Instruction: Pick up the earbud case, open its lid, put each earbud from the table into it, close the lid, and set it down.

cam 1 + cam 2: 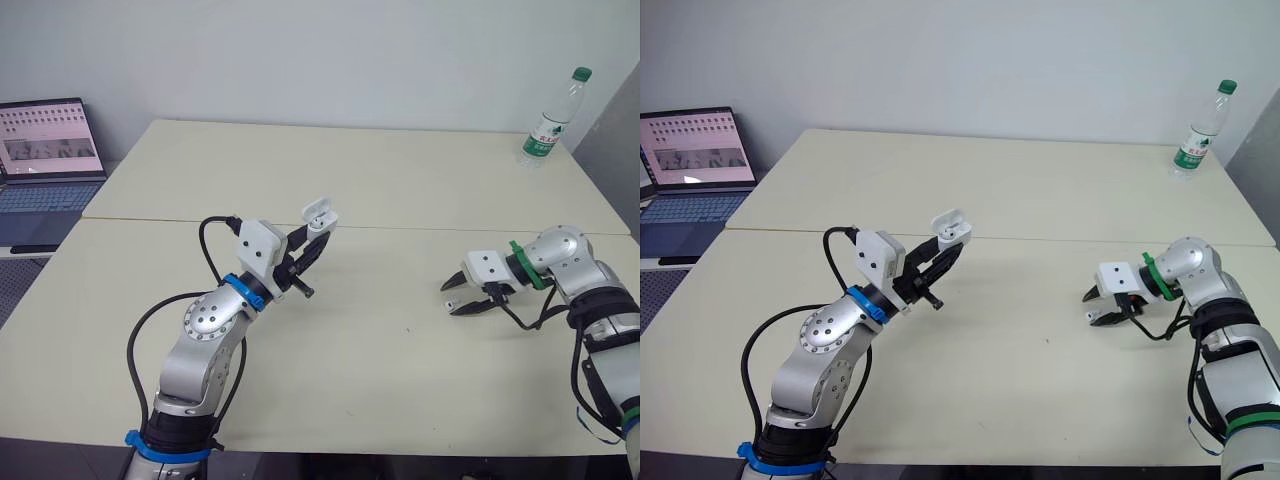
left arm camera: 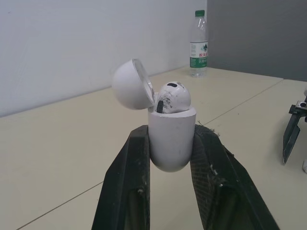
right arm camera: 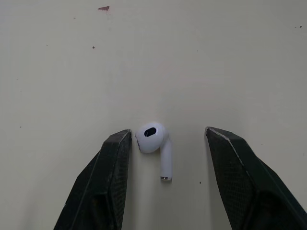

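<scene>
Plainly the loading step is half done. Raised over the left half of the cream-topped counter (image 1: 350,390), the left tool (image 1: 318,238) is clamped on the small glossy white earbud case (image 2: 171,139). The case's rounded lid (image 2: 132,84) is hinged back, and one white earbud (image 2: 172,97) sits inside. Toward the right edge, the right tool (image 1: 448,299) hangs low, its fingers spread wide on either side of the second white stemmed earbud (image 3: 154,146), which lies flat on the counter just beside one finger. The next move, I judge, calls for a gentle pinch on that bud, then a lift and a carry to the case. The counter is two pale slabs meeting at a seam. An open laptop (image 1: 45,150) stands beyond its far left corner, and a clear plastic green-capped water bottle (image 1: 550,120) stands at the far right corner. A plain white wall runs behind.
</scene>
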Robot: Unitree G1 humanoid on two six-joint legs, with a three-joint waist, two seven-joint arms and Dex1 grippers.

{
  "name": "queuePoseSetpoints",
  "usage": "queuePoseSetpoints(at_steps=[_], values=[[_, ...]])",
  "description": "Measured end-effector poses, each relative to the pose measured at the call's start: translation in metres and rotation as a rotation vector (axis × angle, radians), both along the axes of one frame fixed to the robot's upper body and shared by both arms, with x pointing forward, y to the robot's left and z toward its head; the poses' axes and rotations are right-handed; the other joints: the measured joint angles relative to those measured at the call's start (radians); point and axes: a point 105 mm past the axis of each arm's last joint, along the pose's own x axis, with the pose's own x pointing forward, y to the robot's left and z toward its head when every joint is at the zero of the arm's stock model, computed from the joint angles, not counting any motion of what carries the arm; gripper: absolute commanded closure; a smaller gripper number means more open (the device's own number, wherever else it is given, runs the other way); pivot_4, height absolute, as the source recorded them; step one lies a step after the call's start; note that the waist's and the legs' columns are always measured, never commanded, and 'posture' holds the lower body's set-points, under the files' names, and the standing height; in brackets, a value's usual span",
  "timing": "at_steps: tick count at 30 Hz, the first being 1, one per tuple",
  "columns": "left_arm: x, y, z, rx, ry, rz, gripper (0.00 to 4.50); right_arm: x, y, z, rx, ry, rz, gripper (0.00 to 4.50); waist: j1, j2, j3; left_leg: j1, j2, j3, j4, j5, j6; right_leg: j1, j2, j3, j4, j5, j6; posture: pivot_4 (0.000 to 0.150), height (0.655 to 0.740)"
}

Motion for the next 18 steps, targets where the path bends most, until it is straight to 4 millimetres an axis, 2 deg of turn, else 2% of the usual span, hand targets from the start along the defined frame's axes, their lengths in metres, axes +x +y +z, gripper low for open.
queuePoseSetpoints(at_steps=[8, 11, 15, 16, 18], values=[[0.0005, 0.0006, 0.0001, -0.002, 0.000, 0.007, 3.72, -0.0003, 0.0024, -0.0010, -0.001, -0.005, 0.016, 1.92, 0.000, 0.000, 0.000, 0.000, 0.000, 0.000, 0.000, 0.000, 0.000, 0.000, 0.000, 0.000, 0.000, 0.000, 0.000, 0.150, 0.7400], [0.0003, 0.0009, -0.0006, -0.002, 0.003, 0.008, 3.72, -0.0015, 0.0018, -0.0014, -0.015, -0.023, 0.043, 2.49, 0.001, 0.000, 0.000, 0.000, 0.000, 0.000, 0.000, 0.000, 0.000, 0.001, 0.000, 0.000, 0.000, 0.000, 0.000, 0.150, 0.7400], [-0.0002, 0.0005, -0.0022, -0.001, 0.008, 0.007, 3.72, -0.0032, 0.0002, -0.0033, -0.027, -0.020, 0.056, 3.92, 0.001, 0.000, 0.000, 0.003, 0.000, 0.000, 0.000, 0.000, 0.000, 0.004, 0.000, 0.000, 0.000, 0.000, 0.000, 0.150, 0.7400], [-0.0004, -0.0002, -0.0024, -0.001, 0.009, 0.004, 3.72, -0.0034, 0.0000, -0.0033, -0.030, -0.023, 0.060, 4.12, 0.001, 0.000, 0.000, 0.004, 0.000, 0.000, 0.000, 0.000, 0.000, 0.005, 0.000, 0.000, 0.000, 0.000, 0.000, 0.150, 0.7400], [-0.0005, -0.0011, -0.0026, 0.000, 0.009, 0.001, 3.72, -0.0039, -0.0007, -0.0035, -0.035, -0.023, 0.063, 4.11, 0.001, 0.000, 0.000, 0.004, 0.000, -0.001, 0.000, 0.000, 0.000, 0.006, 0.000, 0.000, -0.001, 0.000, 0.000, 0.150, 0.7400]])
